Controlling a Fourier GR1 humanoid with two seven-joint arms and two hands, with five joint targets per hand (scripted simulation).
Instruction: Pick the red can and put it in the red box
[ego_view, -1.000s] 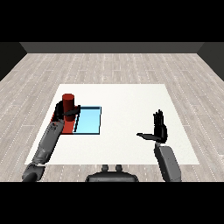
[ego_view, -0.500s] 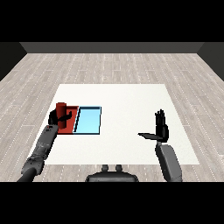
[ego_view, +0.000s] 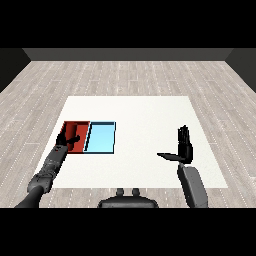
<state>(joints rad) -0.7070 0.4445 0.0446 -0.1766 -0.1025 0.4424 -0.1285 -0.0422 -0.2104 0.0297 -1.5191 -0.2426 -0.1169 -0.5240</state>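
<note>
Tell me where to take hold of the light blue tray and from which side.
Grip the light blue tray by its right rim, coming from the right. It is flat and shallow, so only the thin raised edge offers a hold. Its left edge sits against the red tray, where the left hand is. The right side is free, and the right hand is likely nearer.

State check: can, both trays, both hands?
red can: in the red tray, hard to make out
red tray: flat on table, holds the can
light blue tray: flat, beside red tray, no can
left hand: over red tray, grip unclear
right hand: open, raised, holds nothing
</note>
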